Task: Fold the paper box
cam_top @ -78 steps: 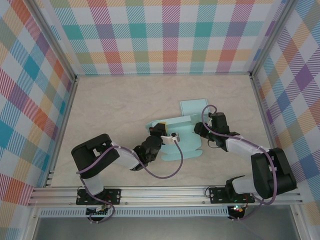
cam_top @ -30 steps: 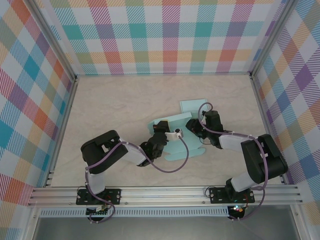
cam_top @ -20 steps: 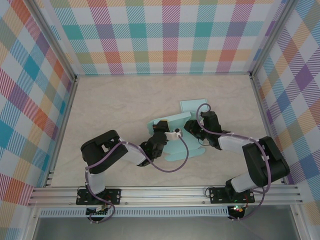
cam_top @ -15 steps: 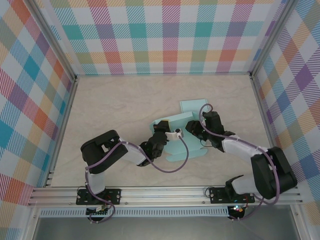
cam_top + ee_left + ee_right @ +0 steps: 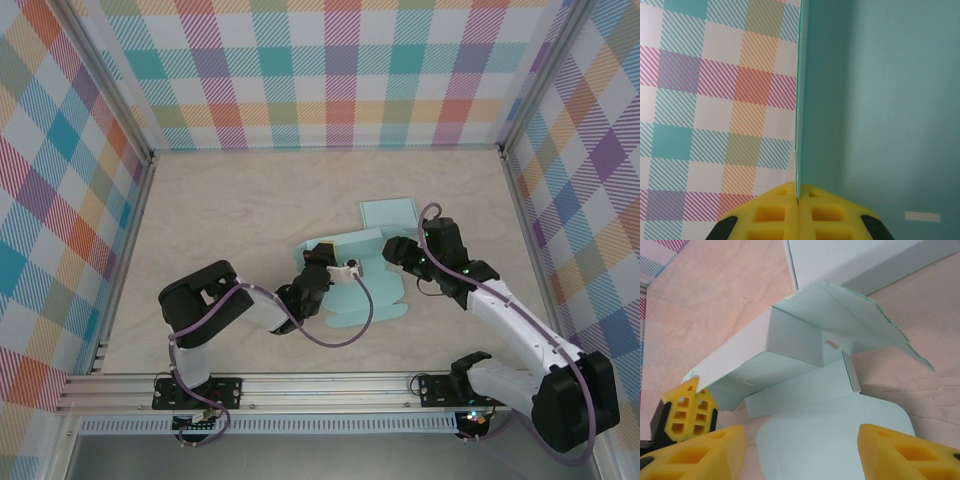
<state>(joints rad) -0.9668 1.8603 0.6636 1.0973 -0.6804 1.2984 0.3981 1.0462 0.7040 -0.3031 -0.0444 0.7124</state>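
The pale teal paper box (image 5: pixel 372 292) lies partly folded in the middle of the table, with one flap (image 5: pixel 388 212) flat toward the front. My left gripper (image 5: pixel 318 258) is at the box's left end, shut on a thin upright wall of it (image 5: pixel 801 100); the yellow fingertips (image 5: pixel 785 212) pinch that wall's edge. My right gripper (image 5: pixel 395 250) hovers at the box's right side, open. In the right wrist view its fingers (image 5: pixel 700 452) stand wide apart above a rounded flap (image 5: pixel 830 435), touching nothing, and the raised box body (image 5: pixel 790 340) lies ahead.
Checked walls (image 5: pixel 340 70) and metal frame posts (image 5: pixel 510 150) enclose the marble-patterned table (image 5: pixel 220 220). A rail (image 5: pixel 330 385) runs along the near edge. The left arm's purple cable (image 5: pixel 352 325) loops over the box's front flap.
The right gripper has opened and risen away from the box. The left gripper has stayed shut on the box wall.
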